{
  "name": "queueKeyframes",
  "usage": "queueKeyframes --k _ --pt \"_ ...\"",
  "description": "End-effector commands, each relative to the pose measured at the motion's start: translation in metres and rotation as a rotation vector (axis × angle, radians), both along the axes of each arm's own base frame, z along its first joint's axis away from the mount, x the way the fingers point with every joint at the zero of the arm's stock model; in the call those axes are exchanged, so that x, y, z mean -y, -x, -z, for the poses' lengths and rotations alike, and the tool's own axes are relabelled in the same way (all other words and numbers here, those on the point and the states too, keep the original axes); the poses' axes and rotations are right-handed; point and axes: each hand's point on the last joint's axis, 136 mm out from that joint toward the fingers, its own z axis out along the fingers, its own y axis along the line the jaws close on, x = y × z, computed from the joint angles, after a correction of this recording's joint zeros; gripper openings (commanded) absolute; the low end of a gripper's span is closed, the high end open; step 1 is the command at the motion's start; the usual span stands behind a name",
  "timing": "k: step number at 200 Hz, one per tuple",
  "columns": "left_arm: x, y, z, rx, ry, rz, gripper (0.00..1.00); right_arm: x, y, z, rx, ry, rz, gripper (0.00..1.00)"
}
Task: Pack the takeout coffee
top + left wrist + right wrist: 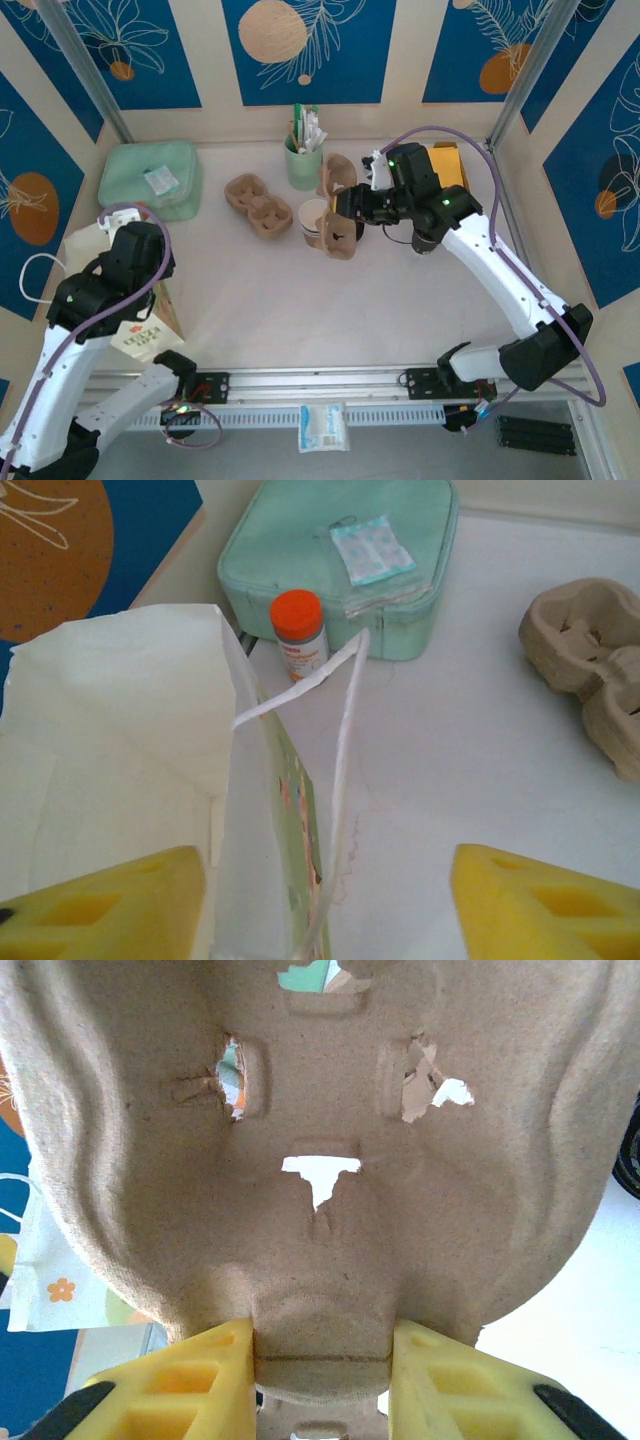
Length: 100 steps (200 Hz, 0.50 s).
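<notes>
Table, coffee beside carrier in right gripper

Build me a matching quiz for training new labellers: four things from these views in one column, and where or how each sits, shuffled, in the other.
1. orange-capped bottle
2. stirrer cup
3. paper bag
4. upright pulp carrier

A. clamped in the right pincer
B. at the left pincer, mouth open
C. beside the mint-green case
D. near the back wall

Pairs: 1-C, 2-D, 3-B, 4-A
</notes>
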Motion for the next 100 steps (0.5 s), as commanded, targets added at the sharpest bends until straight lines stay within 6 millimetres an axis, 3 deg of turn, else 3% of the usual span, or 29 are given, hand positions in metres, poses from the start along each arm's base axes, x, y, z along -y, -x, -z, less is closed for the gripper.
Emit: queueKeyframes --k 1,33,69,100 --pt "0.007 -0.013 0.004 0.002 0.032 0.038 0.56 0.004 0.008 -0.023 0.052 -0.027 -0.021 0.33" --pt "0.023 -0.028 -0.001 0.026 0.1 0.11 0.25 0.005 0.01 -0.018 0.045 -0.016 -0.018 0.33" --pt "0.058 -0.041 -0.011 0.02 0.206 0.265 0.01 0.012 0.008 -0.01 0.031 -0.012 0.002 0.33" --pt "0.081 -0.046 -0.02 0.011 0.296 0.346 0.0 0.017 0.004 -0.01 0.036 -0.01 0.01 0.33"
